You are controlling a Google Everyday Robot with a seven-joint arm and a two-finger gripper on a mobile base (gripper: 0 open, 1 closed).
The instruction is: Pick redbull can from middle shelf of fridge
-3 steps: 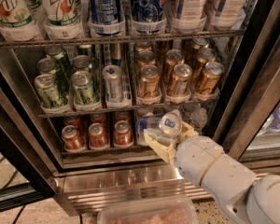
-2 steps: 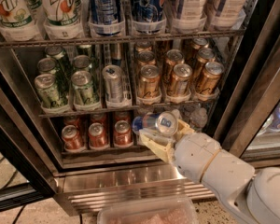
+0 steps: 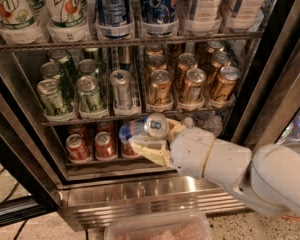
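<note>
One redbull can (image 3: 139, 129) pinched in the gripper (image 3: 154, 138), outside the middle shelf (image 3: 85, 119).
The can lies tipped on its side, silver top towards the camera, in front of the lower rack, at 6 o'clock from a slim silver can (image 3: 121, 88) standing in the shelf's centre lane. Green cans (image 3: 52, 96) fill the lanes at 9 o'clock of that lane, gold cans (image 3: 191, 86) those at 3 o'clock. Red cans (image 3: 77, 148) stand on the rack below, 7UP bottles (image 3: 65, 6) on the rack above. The gripper's pale-yellow fingers (image 3: 149, 151) clamp the can from below and behind. The white arm (image 3: 270, 176) enters from 4 o'clock, wrist roughly level. The fridge (image 3: 155, 196) has a stainless steel base. A clear plastic tub (image 3: 157, 229) shows at the 6 o'clock edge, beside speckled floor (image 3: 260, 228).
</note>
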